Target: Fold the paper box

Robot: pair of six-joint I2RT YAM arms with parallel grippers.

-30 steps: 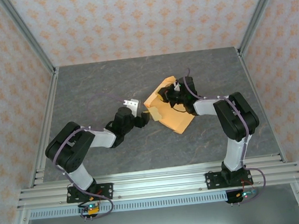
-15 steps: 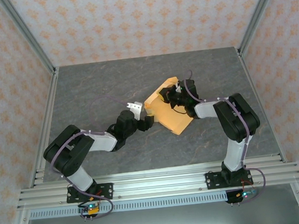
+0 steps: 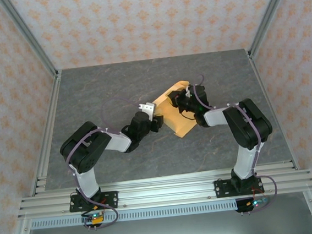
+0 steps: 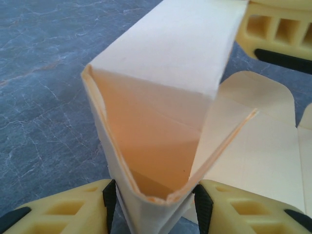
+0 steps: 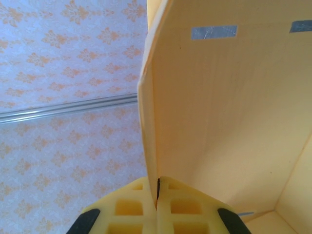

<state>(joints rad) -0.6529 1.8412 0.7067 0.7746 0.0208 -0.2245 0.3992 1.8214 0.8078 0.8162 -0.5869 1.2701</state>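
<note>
Centrally, the paper box [image 3: 179,117] sits partly raised on the grey bench [image 3: 98,95], between the two arms, with one panel standing and a flap lying flat. The right gripper [image 5: 157,199] is clamped tight on the edge of a standing panel. The left gripper [image 4: 153,207] straddles a folded corner on the box's left side. Its pads [image 4: 110,200] appear to press both faces, jaws narrowed around it.

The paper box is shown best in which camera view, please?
Left wrist: the paper box gapes open close up, its corner between the pads of the left gripper. Top external gives a small tan shape; right wrist, one wall pinched by the right gripper.
</note>
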